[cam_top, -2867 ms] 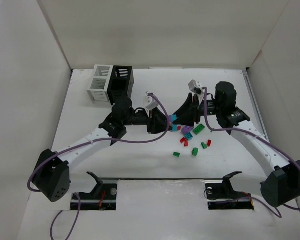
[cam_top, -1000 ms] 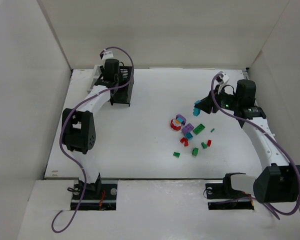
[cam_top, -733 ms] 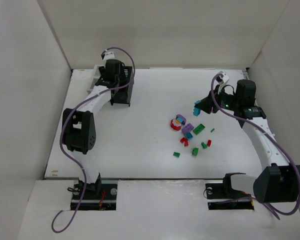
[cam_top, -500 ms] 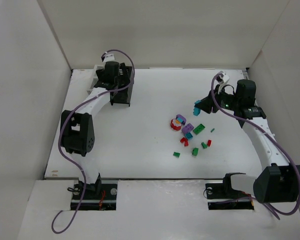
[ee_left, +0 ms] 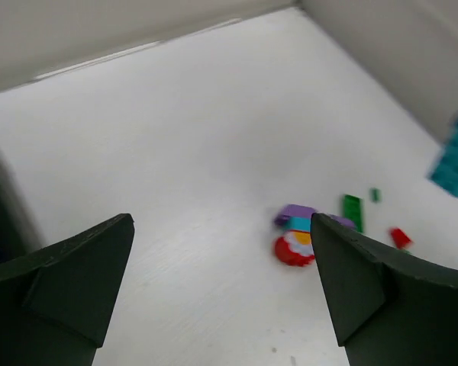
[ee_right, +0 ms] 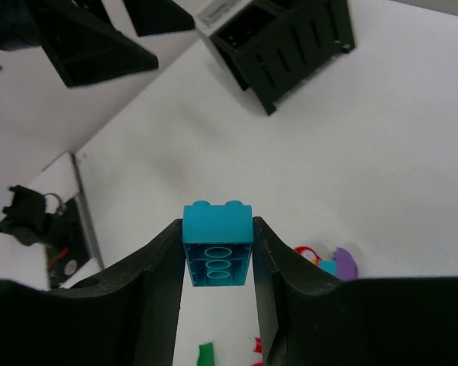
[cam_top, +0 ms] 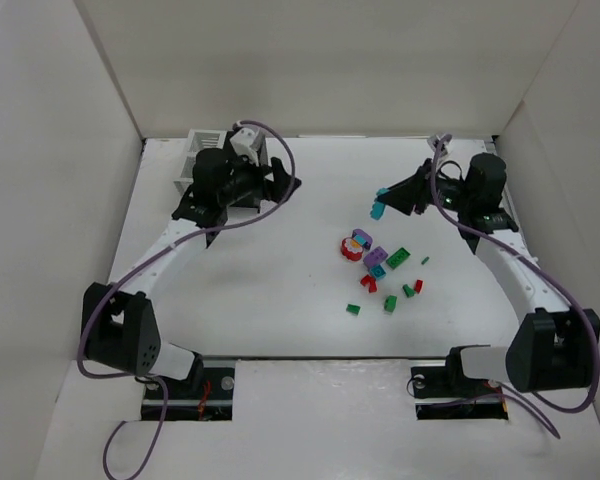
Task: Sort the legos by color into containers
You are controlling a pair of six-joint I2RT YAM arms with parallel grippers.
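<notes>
The teal brick (ee_right: 217,244) looks smooth plastic, table (ee_right: 412,152) matt.

Two containers stand joined at the upper left of the top view: one white container (cam_top: 204,140), one black container (ee_right: 294,42). In the scatter right of centre lie five green legos (cam_top: 398,258), three red legos (cam_top: 368,284), two purple legos (cam_top: 376,256) and at least one teal lego (cam_top: 378,270). One raised teal lego (cam_top: 379,208) shows above them.

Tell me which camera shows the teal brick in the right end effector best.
The right wrist view: the teal brick sits centred and sharp, pinched in the right end effector. The top external view shows only a tiny teal speck; the left wrist view, a blurred teal patch at its right edge.
</notes>
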